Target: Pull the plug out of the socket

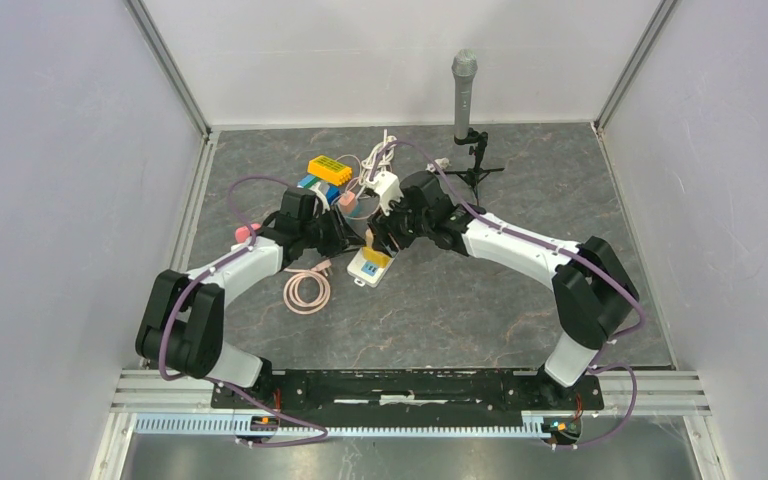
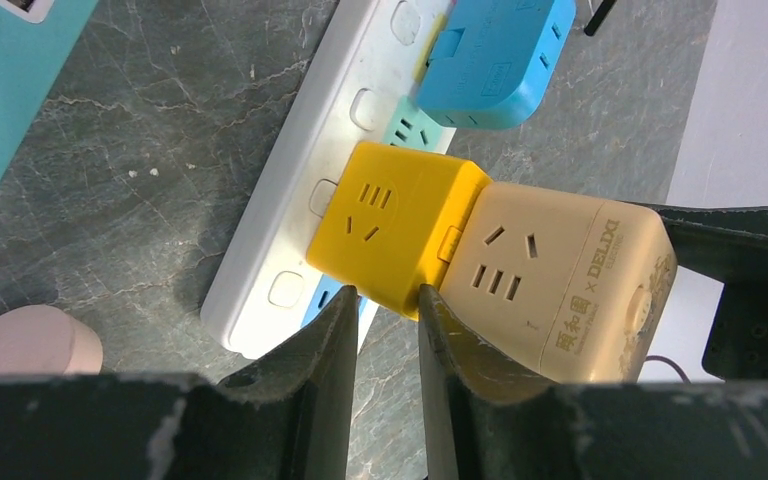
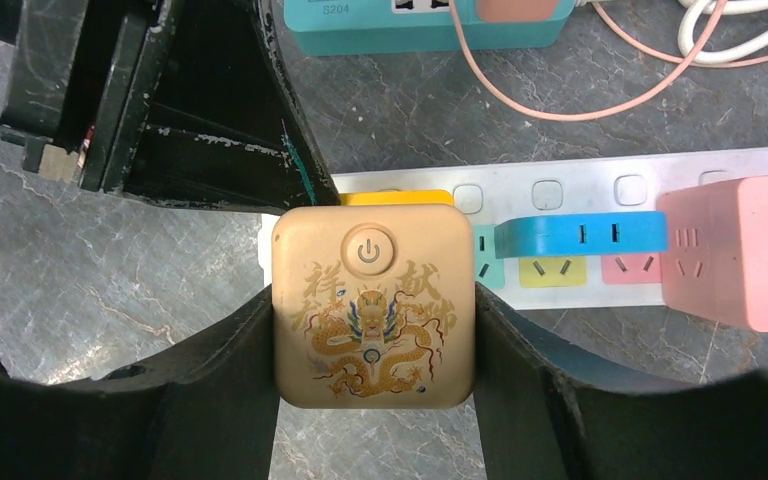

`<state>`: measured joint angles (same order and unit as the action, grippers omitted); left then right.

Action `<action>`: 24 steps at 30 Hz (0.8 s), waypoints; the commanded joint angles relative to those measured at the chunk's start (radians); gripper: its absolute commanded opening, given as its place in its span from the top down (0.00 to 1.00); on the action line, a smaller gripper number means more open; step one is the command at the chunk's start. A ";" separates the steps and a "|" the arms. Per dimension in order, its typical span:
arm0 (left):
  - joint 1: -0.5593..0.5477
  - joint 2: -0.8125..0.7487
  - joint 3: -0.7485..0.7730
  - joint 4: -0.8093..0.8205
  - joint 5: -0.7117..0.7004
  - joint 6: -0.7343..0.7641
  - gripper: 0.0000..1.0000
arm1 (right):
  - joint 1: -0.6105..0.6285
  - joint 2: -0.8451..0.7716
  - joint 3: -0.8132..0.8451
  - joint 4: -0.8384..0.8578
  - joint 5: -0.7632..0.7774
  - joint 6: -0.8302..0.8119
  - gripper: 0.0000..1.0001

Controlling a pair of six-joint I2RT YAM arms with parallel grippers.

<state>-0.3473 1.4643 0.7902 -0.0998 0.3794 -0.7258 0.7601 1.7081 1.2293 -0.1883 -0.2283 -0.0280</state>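
**Beige plug gripped, not yet out**

The left pincer (image 2: 385, 300), fingers nearly together, is at the edge of the yellow cube (image 2: 390, 230) on the white strip (image 2: 290, 170). The beige plug (image 3: 374, 250) (dragon on top) joins that cube, clamped by the right pincer (image 3: 372, 300).

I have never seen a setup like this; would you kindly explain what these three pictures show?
Two robot arms are bolted at the near edge of a table. One picture looks down from above; the other two come from wrist cameras. On the table are a white power strip, a teal power strip, a coiled cable and a microphone. A yellow cube sits on the white power strip, with a beige cube joined to its top. The right gripper clamps the beige cube; the left gripper, fingers nearly closed, meets the yellow cube's edge; whether it grips is unclear.
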 commanded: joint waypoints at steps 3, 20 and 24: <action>-0.025 0.076 -0.084 -0.218 -0.097 0.063 0.67 | -0.024 -0.101 0.001 0.242 -0.083 0.129 1.00; -0.025 0.118 -0.071 -0.296 -0.163 0.058 0.71 | -0.021 -0.193 -0.010 0.250 -0.036 0.045 1.00; -0.026 0.128 -0.066 -0.307 -0.169 0.059 0.71 | -0.022 -0.216 -0.008 0.272 -0.032 0.060 1.00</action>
<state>-0.3691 1.4948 0.8047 -0.1009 0.3794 -0.7334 0.7456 1.6550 1.1625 -0.1425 -0.2306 -0.0216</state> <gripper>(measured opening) 0.292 0.649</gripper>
